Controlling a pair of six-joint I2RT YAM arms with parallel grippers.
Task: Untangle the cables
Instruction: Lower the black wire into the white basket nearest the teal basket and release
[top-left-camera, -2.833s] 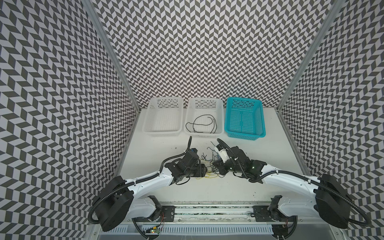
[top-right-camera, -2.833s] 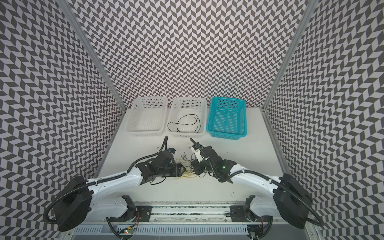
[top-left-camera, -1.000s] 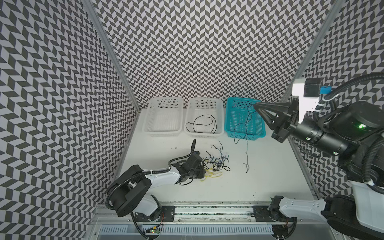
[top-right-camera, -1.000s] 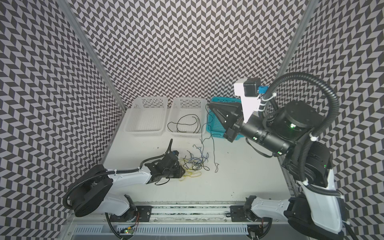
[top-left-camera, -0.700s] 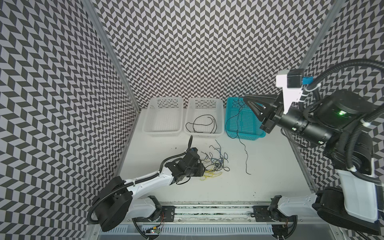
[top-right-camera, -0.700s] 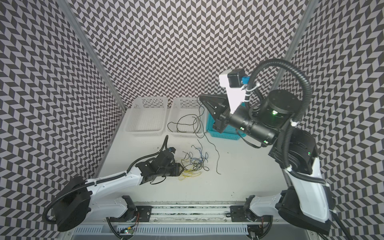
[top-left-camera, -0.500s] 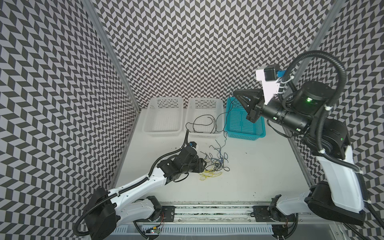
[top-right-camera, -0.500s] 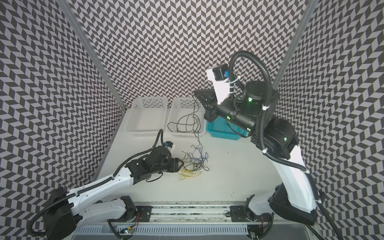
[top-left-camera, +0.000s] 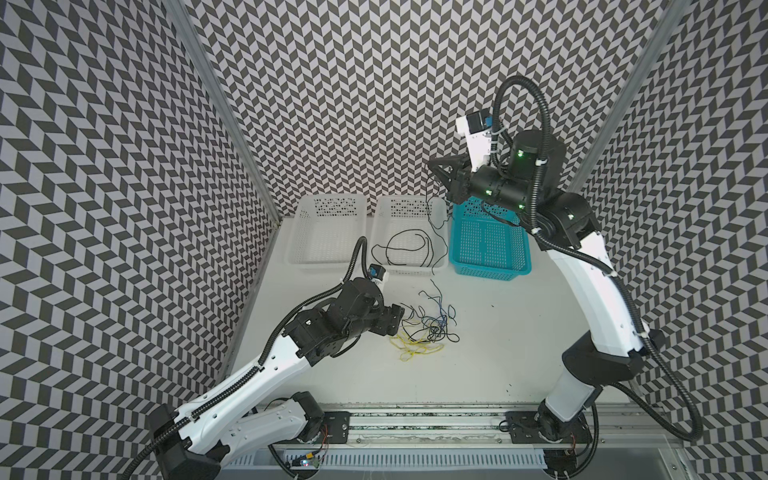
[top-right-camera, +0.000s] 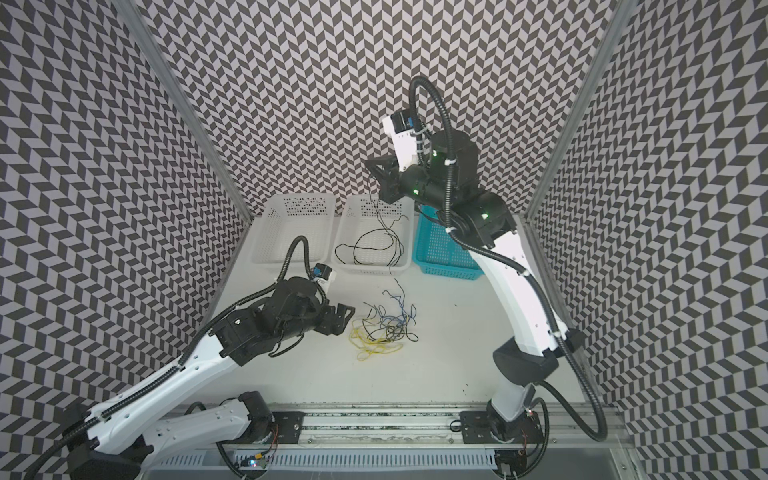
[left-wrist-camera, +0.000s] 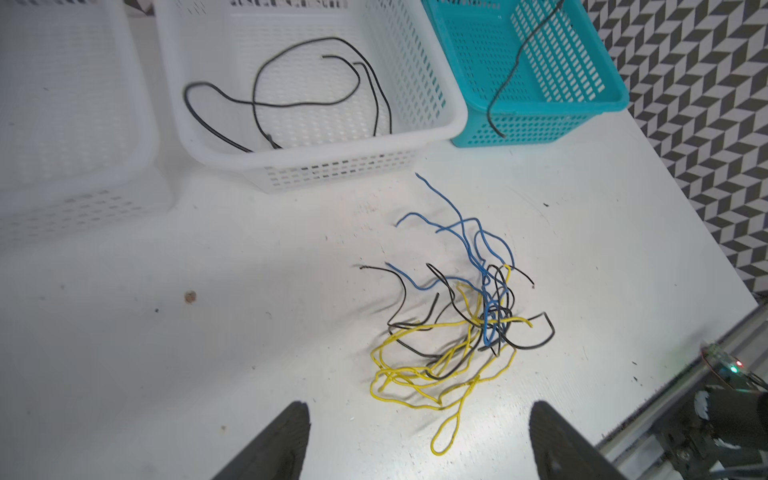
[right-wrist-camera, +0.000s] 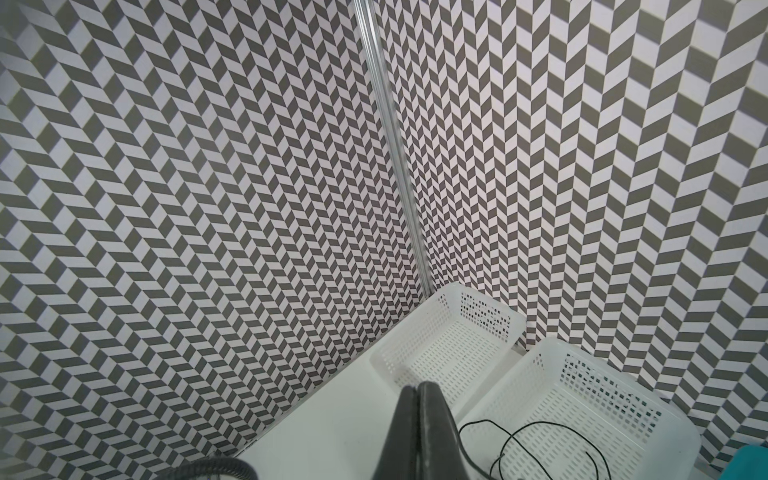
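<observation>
black cable (top-left-camera: 428, 195) hangs pinched in right tool (top-left-camera: 433, 165) above white basket (top-left-camera: 407, 272).

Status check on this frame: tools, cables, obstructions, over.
Left tool open, empty, at the tangle. Right tool shut on one black cable, dangling high above the baskets. Nothing blocking.

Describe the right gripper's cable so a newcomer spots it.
High over the teal basket and middle white basket at the back, the right gripper is shut. A thin dark cable dangles from its tips. Unlike the loops lying in that white basket and the tangle on the table, it hangs free.
</observation>
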